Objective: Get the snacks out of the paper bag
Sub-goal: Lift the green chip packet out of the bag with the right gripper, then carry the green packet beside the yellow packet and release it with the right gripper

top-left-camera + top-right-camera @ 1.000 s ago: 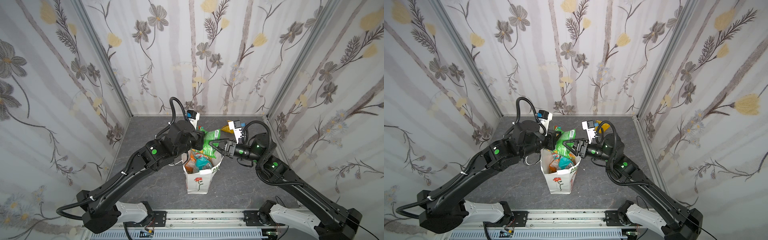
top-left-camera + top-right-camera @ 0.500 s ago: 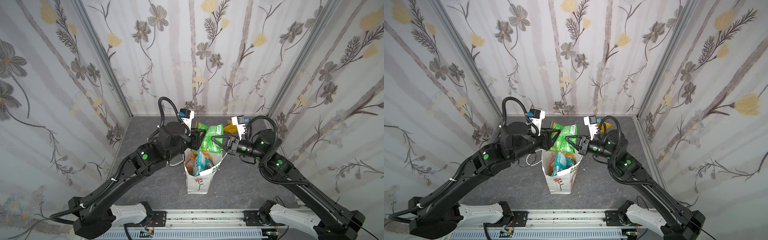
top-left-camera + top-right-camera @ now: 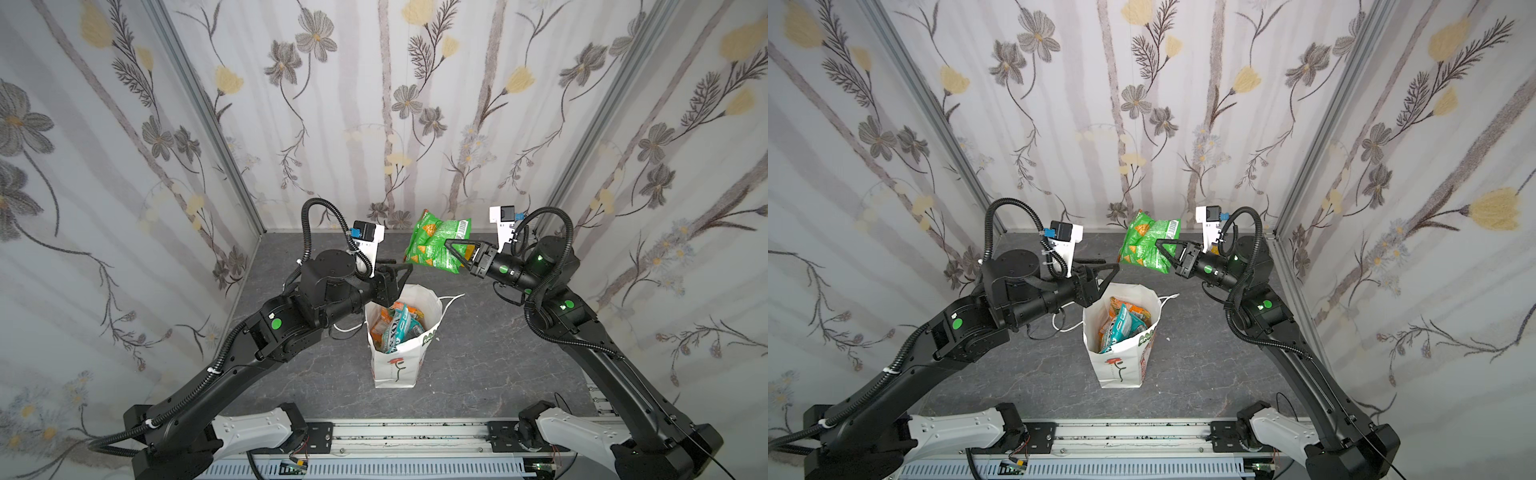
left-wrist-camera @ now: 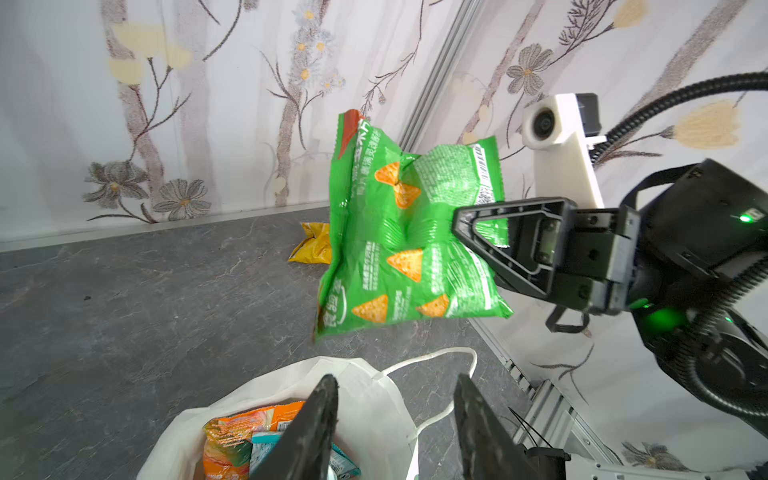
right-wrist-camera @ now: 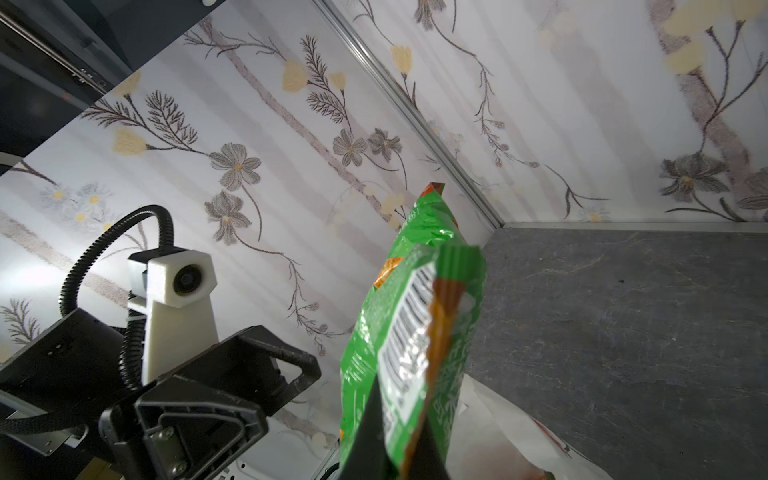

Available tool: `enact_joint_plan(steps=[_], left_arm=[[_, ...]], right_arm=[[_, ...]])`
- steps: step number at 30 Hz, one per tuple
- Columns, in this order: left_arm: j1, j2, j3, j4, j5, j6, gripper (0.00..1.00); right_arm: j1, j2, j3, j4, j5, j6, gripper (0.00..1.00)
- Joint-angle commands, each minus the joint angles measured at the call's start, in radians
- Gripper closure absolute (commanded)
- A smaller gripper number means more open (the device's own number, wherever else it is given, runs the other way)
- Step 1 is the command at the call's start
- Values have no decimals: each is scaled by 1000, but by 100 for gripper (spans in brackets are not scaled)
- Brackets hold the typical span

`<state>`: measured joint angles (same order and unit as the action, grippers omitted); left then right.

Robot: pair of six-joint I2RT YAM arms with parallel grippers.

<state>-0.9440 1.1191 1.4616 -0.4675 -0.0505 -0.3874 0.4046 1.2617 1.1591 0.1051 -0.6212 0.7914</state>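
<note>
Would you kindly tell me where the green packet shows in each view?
Top view: green packet centre, past the bag.
Top view: packet centre, likewise.
Left wrist: packet mid-frame.
Right wrist: packet mid-frame, edge-on.
Shared landmark: right pincer shut on it.

One paper bag (image 3: 395, 365), one green packet (image 3: 432, 245), one yellow packet (image 4: 311, 249); orange packets (image 3: 1121, 305) and teal packets (image 3: 1121, 328) inside, can't count those.

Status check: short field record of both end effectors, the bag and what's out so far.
White paper bag, red flower print: upright, orange foil packets and teal-and-white foil packets inside
Right end effector: shut on green crinkly foil snack packet, held aloft
Left end effector: open, empty, over the bag's mouth
Yellow foil packet: on the grey table
</note>
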Motion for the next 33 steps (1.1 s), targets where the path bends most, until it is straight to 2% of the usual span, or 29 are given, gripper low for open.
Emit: enact_joint_plan(steps=[1, 4, 11, 21, 28, 33], left_arm=[[-5, 7, -1, 65, 90, 16, 50], [-19, 25, 0, 57, 124, 26, 46], [-78, 68, 36, -14, 123, 75, 41], [-203, 92, 60, -28, 103, 81, 20], [-282, 122, 73, -17, 27, 86, 7], [-298, 120, 59, -31, -49, 73, 1]], right_arm=[[-68, 30, 4, 63, -29, 16, 100], [-152, 60, -11, 105, -56, 45, 100], [-347, 163, -41, 179, -113, 100, 100], [-555, 379, -72, 282, -155, 190, 99], [-634, 558, -37, 345, -72, 234, 100], [-672, 703, 57, 326, -44, 232, 100]])
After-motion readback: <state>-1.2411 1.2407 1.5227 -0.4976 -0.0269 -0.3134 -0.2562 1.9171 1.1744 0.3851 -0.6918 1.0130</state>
